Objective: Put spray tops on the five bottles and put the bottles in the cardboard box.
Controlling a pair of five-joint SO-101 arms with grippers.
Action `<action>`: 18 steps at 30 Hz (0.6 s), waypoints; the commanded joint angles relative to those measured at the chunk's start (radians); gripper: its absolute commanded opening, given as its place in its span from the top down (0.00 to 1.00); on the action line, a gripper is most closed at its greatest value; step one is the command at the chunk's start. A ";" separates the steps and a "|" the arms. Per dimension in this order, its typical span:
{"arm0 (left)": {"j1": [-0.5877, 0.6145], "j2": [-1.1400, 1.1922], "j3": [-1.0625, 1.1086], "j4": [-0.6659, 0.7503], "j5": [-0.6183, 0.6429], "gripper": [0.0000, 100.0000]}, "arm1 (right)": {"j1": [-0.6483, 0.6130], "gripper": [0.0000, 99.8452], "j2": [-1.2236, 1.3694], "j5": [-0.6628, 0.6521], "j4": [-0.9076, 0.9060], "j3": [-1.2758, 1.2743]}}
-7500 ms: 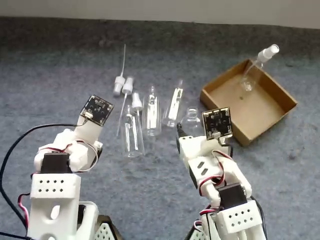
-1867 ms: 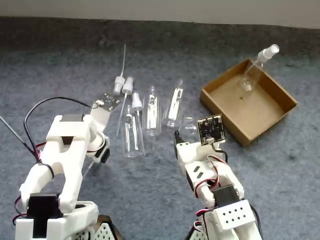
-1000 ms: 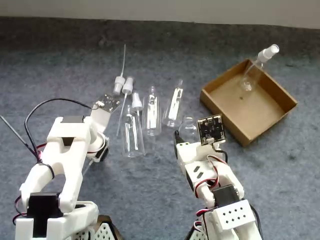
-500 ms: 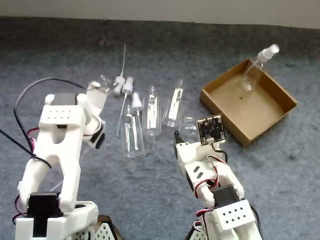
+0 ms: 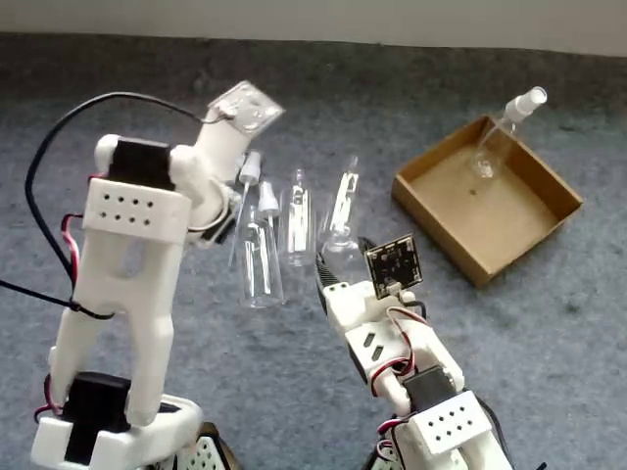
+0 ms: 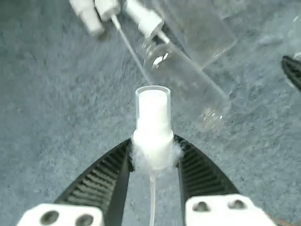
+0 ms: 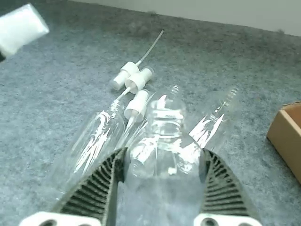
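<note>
One grey, carpet-like table top (image 5: 549, 333) lies under everything. On it the white left arm (image 5: 127, 284) rises tall by the near left edge, and the lower white right arm (image 5: 392, 343) sits beside it. Off to the right stands the shallow brown cardboard box (image 5: 438, 231). Inside, one clear plastic bottle already capped with a white sprayer (image 5: 500, 137) leans over the far corner.

Between the arms and the box, three clear uncapped bottles lie side by side – (image 5: 257, 257), (image 5: 297, 223), (image 5: 341, 201). A fourth clear uncapped bottle (image 7: 162, 136) sits in the right gripper (image 7: 162, 160), whose jaws press on both its sides, just on the near side of that row (its open neck points away from the wrist).

The left gripper (image 6: 153, 146) is clamped around a white spray top (image 6: 153, 122), its thin dip tube trailing back between the jaws, above the carpet near the leftmost lying bottle. Three loose white spray tops (image 7: 136, 106) – (image 7: 123, 75), (image 7: 138, 80) – lie together at the row's far left end
</note>
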State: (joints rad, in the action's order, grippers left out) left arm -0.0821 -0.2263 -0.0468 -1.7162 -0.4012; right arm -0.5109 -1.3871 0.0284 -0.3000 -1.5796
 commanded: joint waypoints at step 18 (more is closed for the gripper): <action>-0.298 -0.039 -0.335 0.192 0.445 0.99 | -0.007 0.87 -0.019 0.012 0.240 -0.101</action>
State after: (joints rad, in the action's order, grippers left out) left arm -0.3567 -0.2263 -0.3307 -1.6088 0.0315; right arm -0.5094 -1.3855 0.0299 -0.1373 -1.6671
